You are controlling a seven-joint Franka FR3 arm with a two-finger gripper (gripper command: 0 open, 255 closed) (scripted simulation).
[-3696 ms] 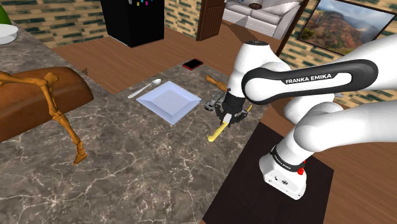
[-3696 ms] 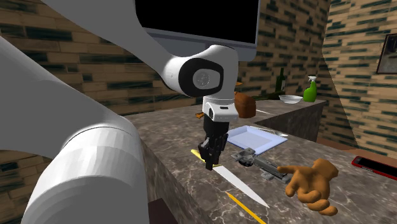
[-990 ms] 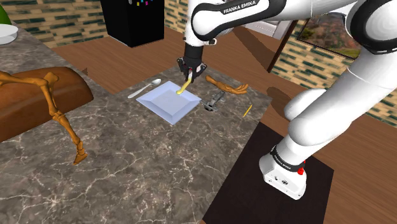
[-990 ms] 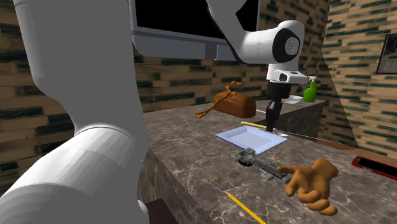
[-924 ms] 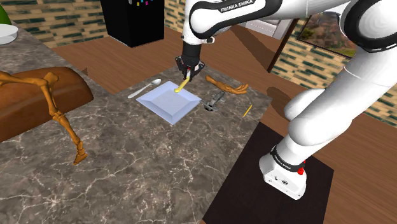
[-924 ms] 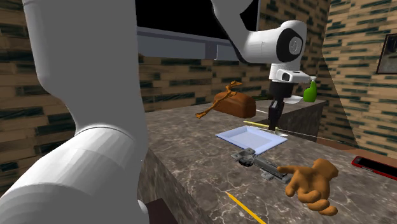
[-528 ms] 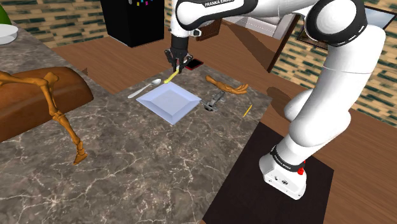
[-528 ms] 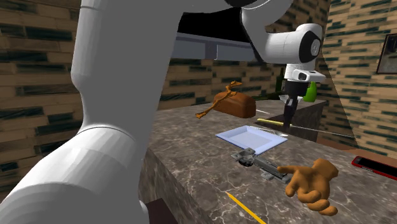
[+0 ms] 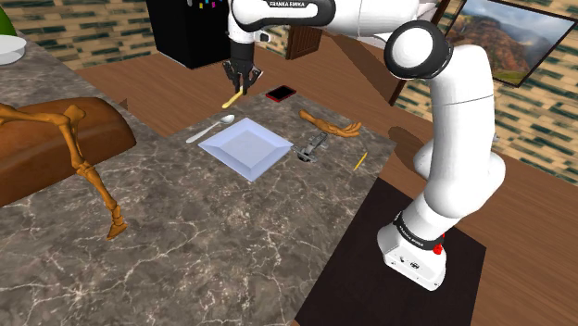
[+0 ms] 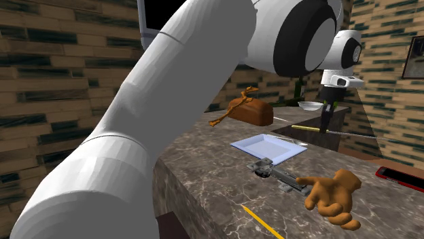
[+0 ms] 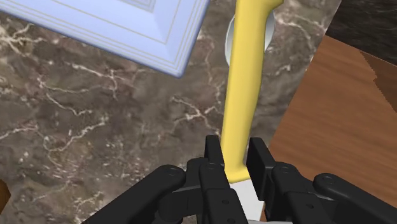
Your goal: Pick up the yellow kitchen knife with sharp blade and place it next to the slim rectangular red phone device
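While the white arm [image 9: 445, 111] stretches out over the far part of the marbled worktop [image 9: 204, 241], its black tool [image 9: 239, 81] is clamped on the yellow knife [image 9: 232, 95], which hangs in the air clear of the surface. In the wrist view the two fingers [image 11: 215, 159] press against either side of the yellow handle [image 11: 245, 83] close to where it joins the pale blade. The handle runs straight out ahead of the tool [image 11: 236, 162], over the bowl of a silvery spoon [image 11: 230, 41].

From the shoulder view the knife sits above the worktop's far edge, above the spoon [image 9: 211, 128], with the red phone [image 9: 280, 94] near it toward that view's right. The phone lies flat on the worktop, apart from the knife. A pale square plate [image 9: 247, 146] lies just beside the spoon, and one of its corners shows next to the handle in the wrist view [image 11: 121, 25].

In the second exterior view the tool [image 10: 324, 126] points downward beyond the plate [image 10: 268, 146], and the knife [image 10: 306, 127] lies nearly level, its thin blade reaching toward that view's right. The phone [image 10: 401, 178] sits low at that view's right edge, well apart from the knife. To the left of the phone lie a grey wrench [image 10: 275, 173] and an orange hand [image 10: 333, 197], with a yellow pencil [image 10: 261, 223] nearer the camera.
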